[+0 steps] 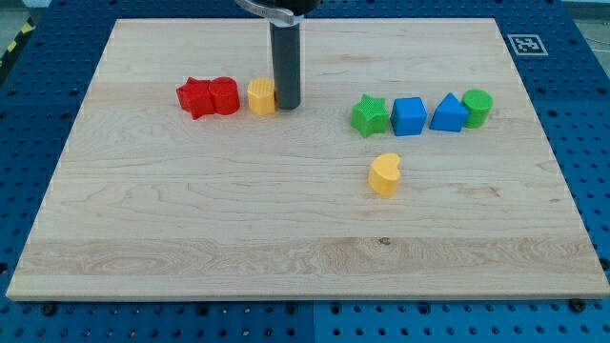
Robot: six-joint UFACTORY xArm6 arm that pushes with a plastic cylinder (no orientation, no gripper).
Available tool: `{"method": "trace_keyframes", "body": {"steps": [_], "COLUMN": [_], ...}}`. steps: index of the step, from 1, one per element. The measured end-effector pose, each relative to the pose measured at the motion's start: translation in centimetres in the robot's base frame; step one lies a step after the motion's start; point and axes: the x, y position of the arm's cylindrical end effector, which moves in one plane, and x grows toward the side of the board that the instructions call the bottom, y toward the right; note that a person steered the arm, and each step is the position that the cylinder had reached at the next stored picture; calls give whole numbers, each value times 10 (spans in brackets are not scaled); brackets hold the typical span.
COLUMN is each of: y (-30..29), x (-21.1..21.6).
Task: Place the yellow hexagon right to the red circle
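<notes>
The yellow hexagon [260, 96] sits on the wooden board [191, 229] in the upper left part of the view. It lies just right of the red circle [224, 95], nearly touching it. A red star [195, 97] touches the red circle on its left. My tip [287, 103] stands directly right of the yellow hexagon, touching or almost touching its right side.
A green star [369, 114], a blue cube [409, 116], a blue triangle [448, 112] and a green circle [477, 107] form a row at the view's right. A yellow heart [384, 174] lies below them, near the middle.
</notes>
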Motion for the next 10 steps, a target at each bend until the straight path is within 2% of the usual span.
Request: {"method": "trace_keyframes", "body": {"steps": [1, 2, 3, 5, 8, 10], "y": [25, 26, 1, -6, -4, -24], "x": [-2, -5, -7, -35, -31, -36]}}
